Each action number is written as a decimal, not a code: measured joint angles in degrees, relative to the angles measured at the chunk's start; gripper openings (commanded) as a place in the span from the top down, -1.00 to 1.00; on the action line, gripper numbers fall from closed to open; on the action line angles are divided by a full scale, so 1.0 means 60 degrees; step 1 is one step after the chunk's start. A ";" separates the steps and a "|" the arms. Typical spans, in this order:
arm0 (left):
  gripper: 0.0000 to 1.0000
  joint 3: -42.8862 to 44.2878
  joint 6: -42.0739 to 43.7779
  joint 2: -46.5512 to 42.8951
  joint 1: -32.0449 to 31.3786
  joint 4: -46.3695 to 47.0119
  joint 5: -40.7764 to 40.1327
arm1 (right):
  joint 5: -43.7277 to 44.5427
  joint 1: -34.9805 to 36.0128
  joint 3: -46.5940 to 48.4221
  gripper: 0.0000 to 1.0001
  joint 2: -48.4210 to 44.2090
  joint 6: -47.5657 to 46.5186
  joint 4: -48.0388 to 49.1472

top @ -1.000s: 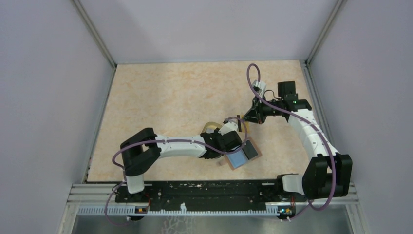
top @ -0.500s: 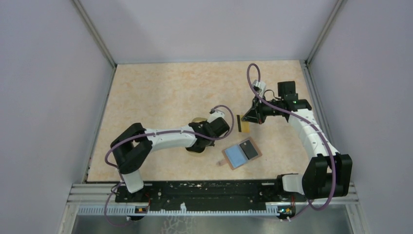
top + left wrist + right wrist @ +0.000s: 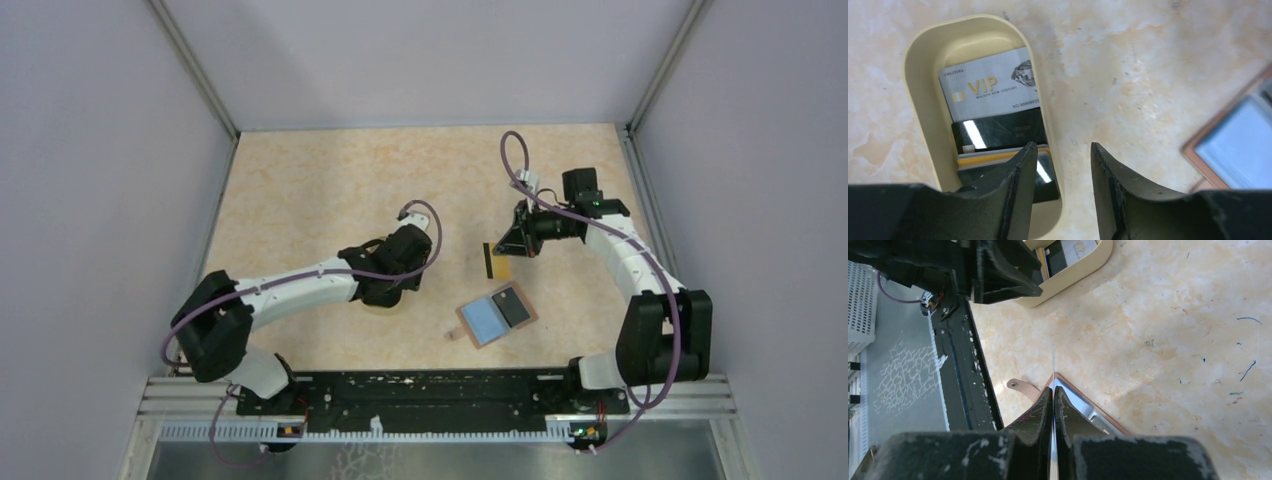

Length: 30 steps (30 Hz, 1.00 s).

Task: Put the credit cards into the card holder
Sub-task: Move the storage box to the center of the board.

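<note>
My left gripper (image 3: 385, 285) is open and empty, hanging over an oval cream dish (image 3: 913, 50); its tips (image 3: 1062, 150) straddle the dish's right rim. In the dish lie credit cards: a silver VIP card (image 3: 990, 90), a black one (image 3: 998, 134) and one with a yellow stripe (image 3: 983, 157). My right gripper (image 3: 515, 240) is shut on a yellowish credit card (image 3: 497, 262) with a black stripe. In the right wrist view the card (image 3: 1053, 365) shows edge-on between the jaws, above the card holder (image 3: 1083, 405). The card holder (image 3: 497, 315) lies open, light blue inside, with a black card in one half.
The card holder's tab (image 3: 1020, 386) points toward the black base rail (image 3: 430, 390) at the near edge. The dish (image 3: 1083, 270) sits left of the card holder, under the left arm. Grey walls close in the table on three sides.
My left gripper has drawn back leftward from the card holder to over the dish, leaving the holder open with a black card in it. The right gripper still holds its card.
</note>
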 measured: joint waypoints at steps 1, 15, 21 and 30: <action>-0.01 -0.0164 -0.0004 -0.0273 0.0000 0.0146 0.0200 | -0.0004 0.0000 0.0000 1.00 0.0073 -0.0036 -0.0029; -0.06 -0.2805 0.0681 -0.2175 -0.3672 0.4965 0.2488 | 0.0087 0.0000 -0.0117 1.00 0.0106 -0.0098 -0.0106; -0.11 -0.0616 0.3435 0.1118 -0.5242 0.4943 0.1290 | 0.0131 -0.0058 -0.0117 1.00 0.0106 -0.0178 -0.0204; -0.09 0.1078 0.5519 0.3410 -0.5457 0.4142 -0.0302 | 0.0124 -0.0335 -0.0117 1.00 0.0106 -0.0248 -0.0357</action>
